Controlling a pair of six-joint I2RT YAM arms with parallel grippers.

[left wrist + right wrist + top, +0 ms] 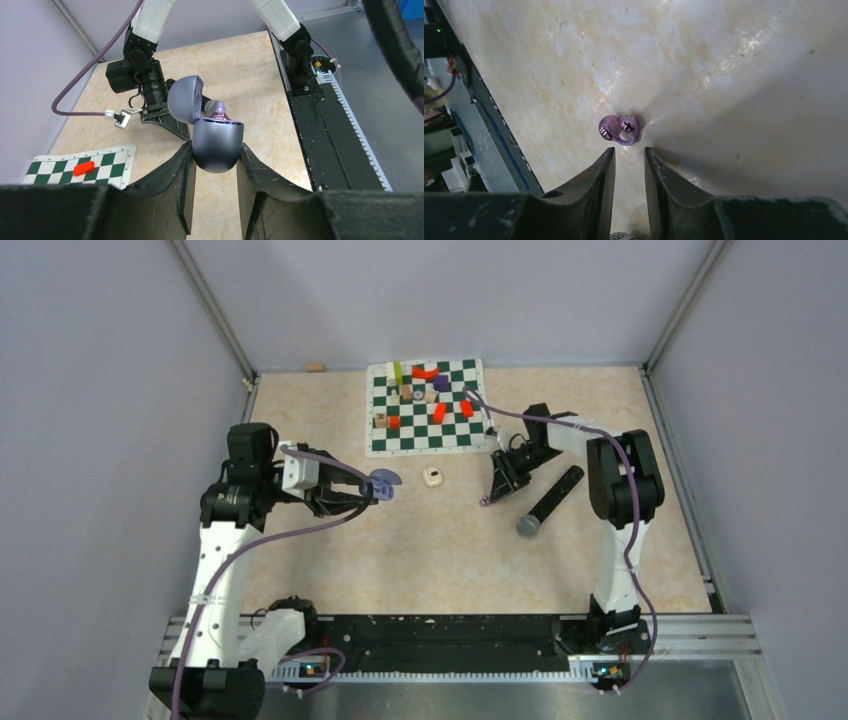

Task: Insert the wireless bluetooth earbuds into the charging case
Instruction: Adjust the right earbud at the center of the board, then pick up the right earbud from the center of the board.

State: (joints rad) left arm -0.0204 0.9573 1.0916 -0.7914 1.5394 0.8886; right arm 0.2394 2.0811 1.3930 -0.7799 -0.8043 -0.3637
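My left gripper [372,488] is shut on the grey-purple charging case [217,145] and holds it above the table with its lid [184,97] hinged open. A small purple earbud [220,112] sticks up inside the case. Another purple earbud [620,129] lies on the table just beyond the fingertips of my right gripper [629,150]. That gripper points down at the table, its jaws a narrow gap apart and empty. In the top view the right gripper [497,490] is at table centre, with the earbud [484,502] a tiny speck beside it.
A black microphone [550,500] lies just right of the right gripper; its mesh head [624,236] shows between the fingers. A green-and-white chessboard mat [428,435] with several small coloured blocks lies at the back. A small white cube [432,477] sits mid-table.
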